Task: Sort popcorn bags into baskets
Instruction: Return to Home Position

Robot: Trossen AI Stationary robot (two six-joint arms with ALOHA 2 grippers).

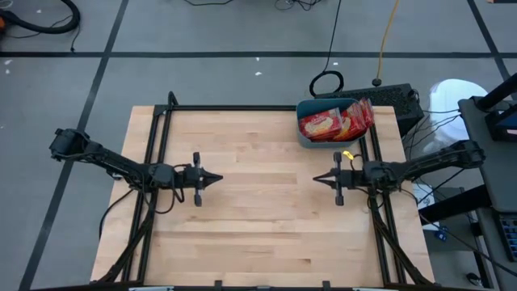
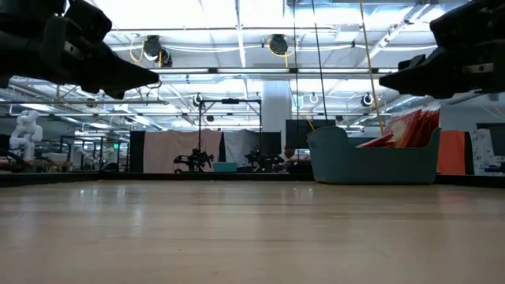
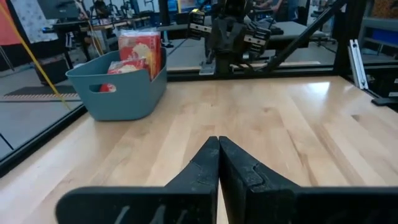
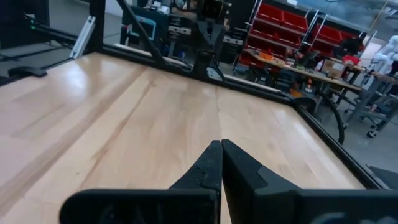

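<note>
The pale wooden table carries a teal bin at its far right corner, filled with red popcorn bags showing yellow-cream pictures and leaning upright. The left jaws and right jaws hover mid-table, closed and empty.

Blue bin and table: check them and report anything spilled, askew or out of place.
Nothing stands out. The popcorn bags sit inside the blue bin at the far right corner of the table, a few leaning above its rim; none lies on the wood. The left gripper and right gripper hover shut over it.
</note>
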